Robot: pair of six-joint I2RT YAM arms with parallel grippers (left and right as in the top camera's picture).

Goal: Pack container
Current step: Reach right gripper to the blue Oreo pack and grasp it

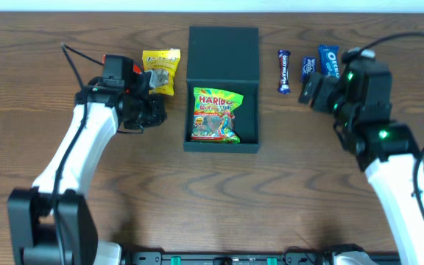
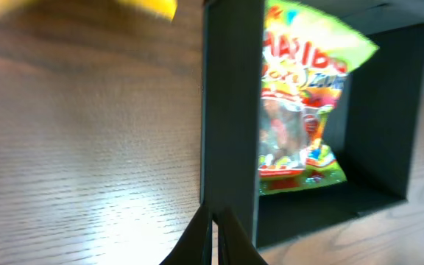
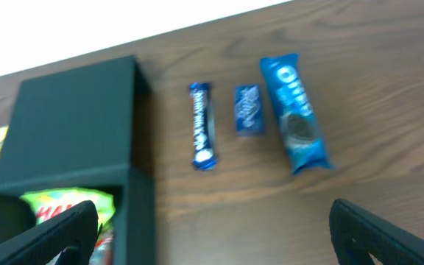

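Overhead, left gripper (image 1: 157,112): low over the table (image 1: 87,44), pointing right at the container's (image 1: 221,143) left wall, just beside it; fingers look pressed together with nothing between them.
Overhead, right gripper (image 1: 309,87): well to the right of the container, tilted towards the three blue snacks.
Overhead, container: centre of the table, lid (image 1: 223,51) swung open to the far side, Haribo bag (image 1: 214,115) lying flat inside.
Overhead, loose snacks: yellow packet (image 1: 162,70) just off the lid's left edge, near the left gripper; blue bar (image 1: 284,71), small blue packet (image 1: 308,68) and Oreo roll (image 1: 329,60) side by side on the right, nearest the right gripper.
Left wrist, left gripper (image 2: 213,235): tips meet in a narrow wedge, empty, aimed at the container wall (image 2: 230,110); the yellow packet (image 2: 149,6) shows only as a blur at the top edge.
Right wrist, right gripper (image 3: 212,221): fingers (image 3: 57,235) spread wide, nothing held.
Right wrist, key relation: the three blue snacks lie ahead of the gripper, long axes running away from it, so the spread jaws would close across their short sides; the Oreo roll (image 3: 294,114) sits right of centre, the blue bar (image 3: 202,125) nearest centre.
Judgement: the right arm is better placed for the next pick, then a carry left to the container (image 3: 72,125).
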